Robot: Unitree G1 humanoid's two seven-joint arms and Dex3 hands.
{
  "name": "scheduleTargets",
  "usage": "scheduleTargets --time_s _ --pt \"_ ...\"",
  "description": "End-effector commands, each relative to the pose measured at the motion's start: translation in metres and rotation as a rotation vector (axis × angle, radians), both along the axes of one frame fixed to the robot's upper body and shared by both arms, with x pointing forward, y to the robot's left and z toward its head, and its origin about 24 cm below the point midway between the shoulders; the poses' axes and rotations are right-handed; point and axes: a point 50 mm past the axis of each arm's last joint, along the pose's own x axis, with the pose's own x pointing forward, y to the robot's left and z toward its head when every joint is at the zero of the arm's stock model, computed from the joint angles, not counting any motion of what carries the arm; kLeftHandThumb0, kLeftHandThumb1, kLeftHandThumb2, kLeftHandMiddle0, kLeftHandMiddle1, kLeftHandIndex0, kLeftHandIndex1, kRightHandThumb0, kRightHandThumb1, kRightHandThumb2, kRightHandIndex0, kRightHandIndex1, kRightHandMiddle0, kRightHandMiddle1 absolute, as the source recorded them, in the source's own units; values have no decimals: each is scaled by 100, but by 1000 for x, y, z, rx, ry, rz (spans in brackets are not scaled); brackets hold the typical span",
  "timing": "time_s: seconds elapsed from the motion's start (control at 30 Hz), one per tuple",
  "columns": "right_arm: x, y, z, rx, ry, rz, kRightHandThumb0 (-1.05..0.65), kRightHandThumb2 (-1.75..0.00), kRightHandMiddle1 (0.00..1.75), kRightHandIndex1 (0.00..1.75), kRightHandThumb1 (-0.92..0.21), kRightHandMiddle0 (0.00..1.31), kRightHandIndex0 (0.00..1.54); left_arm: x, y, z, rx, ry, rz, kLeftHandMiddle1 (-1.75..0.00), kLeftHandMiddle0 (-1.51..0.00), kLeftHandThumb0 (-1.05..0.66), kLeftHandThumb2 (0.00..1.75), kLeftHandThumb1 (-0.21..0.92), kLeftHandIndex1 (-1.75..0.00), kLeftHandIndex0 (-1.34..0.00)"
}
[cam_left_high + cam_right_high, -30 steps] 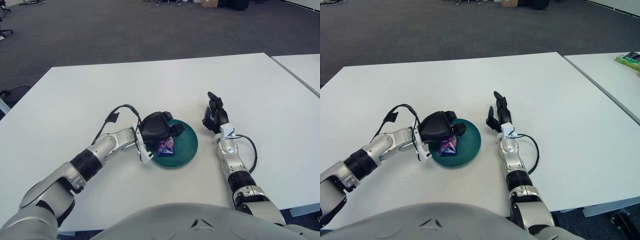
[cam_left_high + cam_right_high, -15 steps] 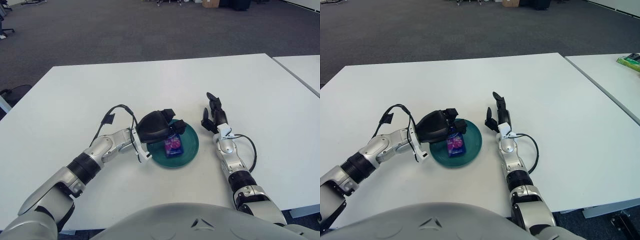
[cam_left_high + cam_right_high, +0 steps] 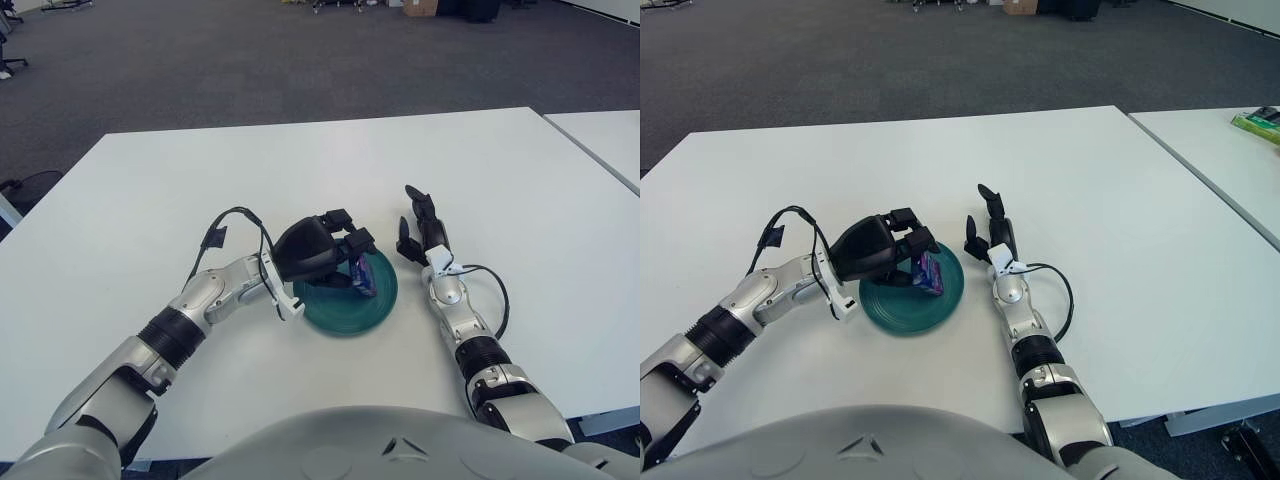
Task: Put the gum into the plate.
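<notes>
A purple gum pack (image 3: 362, 277) stands tilted on its edge inside the teal plate (image 3: 335, 310), near the plate's right side. My left hand (image 3: 352, 250) hovers over the plate's left half with its fingers spread, fingertips just above and beside the gum; I cannot tell whether they touch it. In the right eye view the gum (image 3: 930, 273) shows below the left hand (image 3: 915, 240). My right hand (image 3: 418, 228) rests on the table just right of the plate, fingers relaxed and holding nothing.
The plate sits near the middle front of a white table (image 3: 150, 200). A black cable (image 3: 225, 225) loops from my left forearm. A second white table (image 3: 1230, 160) stands to the right with a green item (image 3: 1260, 120) on it.
The gum moved from lying flat at the plate's centre to standing on edge at its right side. My left hand's fingers have spread and lifted. My right hand shifted slightly left.
</notes>
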Motion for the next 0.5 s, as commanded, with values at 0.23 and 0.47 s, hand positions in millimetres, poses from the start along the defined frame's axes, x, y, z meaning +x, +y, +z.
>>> scheduleTargets --time_s 0.23,0.47 --pt "-45 -9 -53 -39 280 -16 -83 -99 36 0 -92 0 18 20 12 14 -177 -41 64 -6 -32 -91 71 92 -71 0" --pt "-45 -8 -55 24 330 -54 -79 -99 32 0 -92 0 13 25 19 17 -287 73 113 -1 -23 -96 64 92 -57 0"
